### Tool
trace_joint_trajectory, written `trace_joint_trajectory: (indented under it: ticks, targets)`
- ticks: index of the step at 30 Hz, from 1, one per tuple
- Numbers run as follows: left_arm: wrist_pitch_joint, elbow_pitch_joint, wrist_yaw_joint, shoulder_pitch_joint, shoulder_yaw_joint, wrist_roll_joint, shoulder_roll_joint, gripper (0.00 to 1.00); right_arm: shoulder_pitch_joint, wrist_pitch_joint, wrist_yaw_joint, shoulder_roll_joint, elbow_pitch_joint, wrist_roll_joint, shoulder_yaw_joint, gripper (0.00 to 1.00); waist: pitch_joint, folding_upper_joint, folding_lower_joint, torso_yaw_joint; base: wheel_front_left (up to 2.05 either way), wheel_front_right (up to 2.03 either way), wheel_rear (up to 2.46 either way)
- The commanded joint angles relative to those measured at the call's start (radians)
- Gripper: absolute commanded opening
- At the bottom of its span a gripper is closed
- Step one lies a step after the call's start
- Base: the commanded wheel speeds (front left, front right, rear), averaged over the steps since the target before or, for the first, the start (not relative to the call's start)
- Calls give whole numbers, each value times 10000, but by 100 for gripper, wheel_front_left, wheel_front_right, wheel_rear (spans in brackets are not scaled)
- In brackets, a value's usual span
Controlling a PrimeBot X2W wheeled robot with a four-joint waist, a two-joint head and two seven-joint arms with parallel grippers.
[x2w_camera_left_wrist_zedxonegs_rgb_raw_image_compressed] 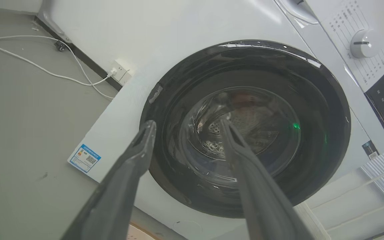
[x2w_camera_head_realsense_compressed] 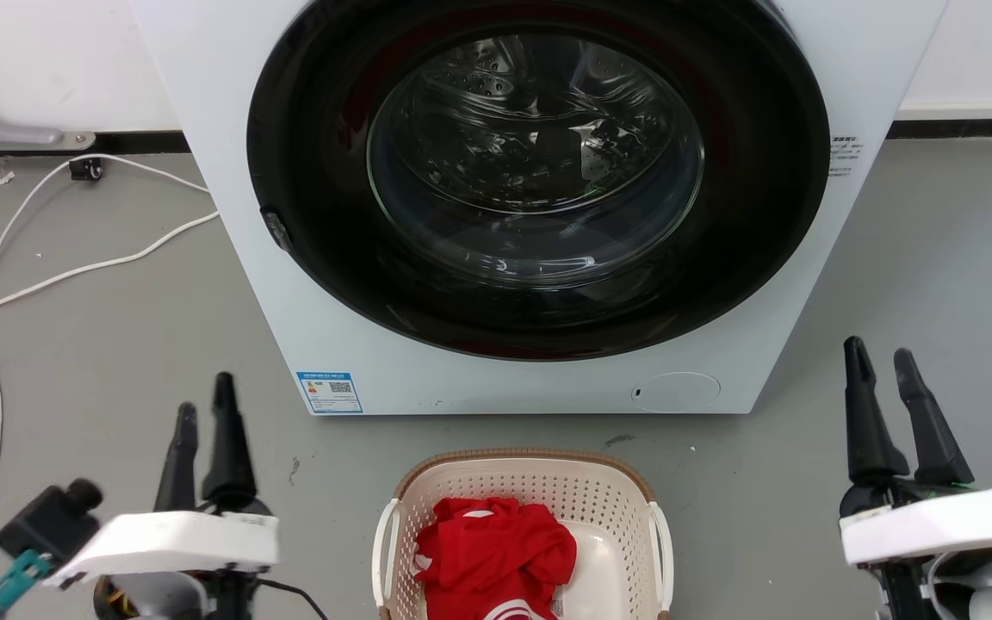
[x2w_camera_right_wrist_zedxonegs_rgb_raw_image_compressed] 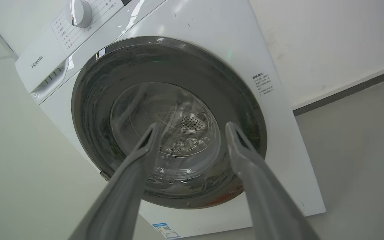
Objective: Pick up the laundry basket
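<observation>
We see the basket [x2w_camera_head_realsense_compressed: 604, 492] at bottom centre, on the floor just before the washer [x2w_camera_head_realsense_compressed: 496, 387], handles facing left and right. The frame edge hides its long axis. A red cloth [x2w_camera_head_realsense_compressed: 496, 551] lies inside. The left gripper [x2w_camera_head_realsense_compressed: 203, 396] at lower left and the right gripper [x2w_camera_head_realsense_compressed: 879, 350] at lower right hang parted and empty.

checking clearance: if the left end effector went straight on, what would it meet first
Probably the round dark glass door of the white washing machine: the left end effector points at it, though depth is unclear.
</observation>
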Motion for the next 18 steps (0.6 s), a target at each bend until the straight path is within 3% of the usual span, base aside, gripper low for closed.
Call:
trace_joint_trajectory:
  ticks: [1,10,18]
  targets:
    - [-91,-285,-134,-42,-220,637,34,100,31,-103,2,-26,-172,-428,50,100,0,0,0,1,0,0,0]
    - [-349,-384,-58,161,-1154,2735,93,100,146,-367,1,-22,-227,-1971,111,100,4,0,0,-28,0,0,0]
    - [-573,-456,793,8,-2104,4091,602,100,292,-574,1,-18,-183,-2959,124,100,18,0,0,-62,0,0,0]
